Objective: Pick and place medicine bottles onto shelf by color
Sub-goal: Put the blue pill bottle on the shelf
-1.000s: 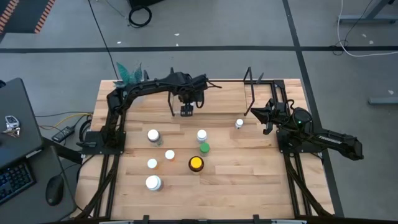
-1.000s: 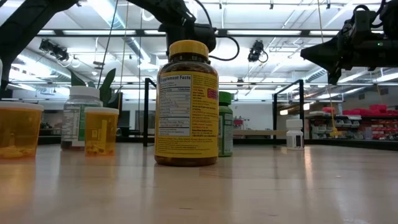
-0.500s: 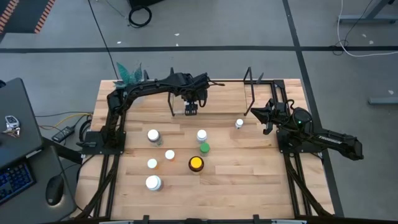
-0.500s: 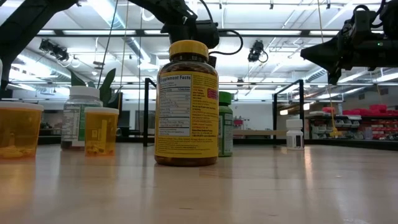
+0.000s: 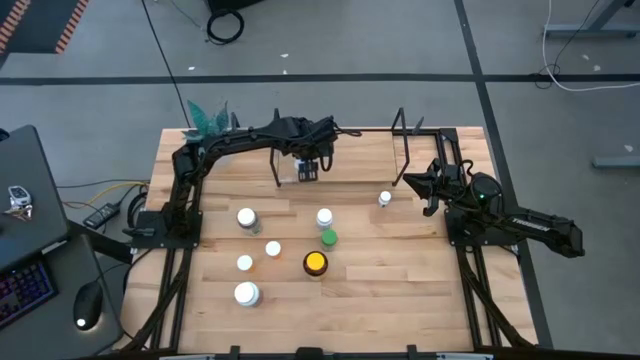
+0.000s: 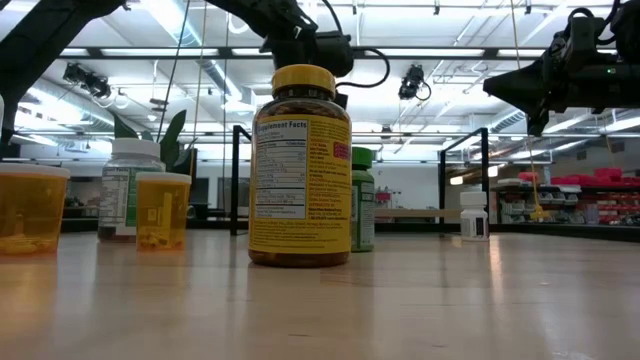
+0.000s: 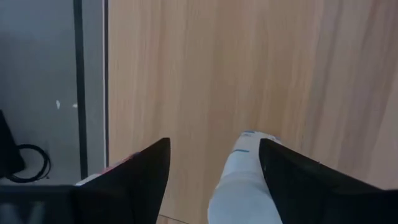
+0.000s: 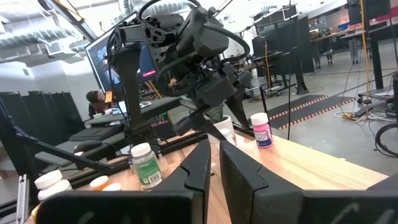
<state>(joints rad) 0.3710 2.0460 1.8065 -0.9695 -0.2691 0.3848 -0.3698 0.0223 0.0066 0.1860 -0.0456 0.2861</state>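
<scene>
My left gripper (image 5: 308, 172) hangs over the left end of the shelf (image 5: 350, 150), pointing steeply down, its fingers apart. A small white medicine bottle (image 7: 242, 177) stands between them, close against one finger. My right gripper (image 5: 408, 181) waits shut above the table's right side. On the table stand several white-capped bottles (image 5: 246, 217), a green one (image 5: 328, 237) and a big yellow-capped one (image 5: 315, 263), and on the shelf a pink-labelled one (image 5: 385, 198). My left gripper has one finger (image 7: 292, 186) lying along the white bottle's side (image 7: 252, 165). The other finger (image 7: 143, 180) stands apart from the bottle, with bare wood showing between them. I cannot tell whether the near finger touches the bottle.
Black wire uprights (image 5: 278, 165) (image 5: 400, 148) frame the shelf's two ends. A teal plant (image 5: 208, 117) stands at the far left corner. In the low view the yellow-capped bottle (image 6: 300, 165) hides the shelf's left part. Bare tabletop lies toward the near right (image 5: 400, 290).
My left gripper has tipped a little at the wrist over the shelf's left end, its fingertips swinging slightly toward the far edge. The white bottle, hidden under it before, now shows in the high view.
</scene>
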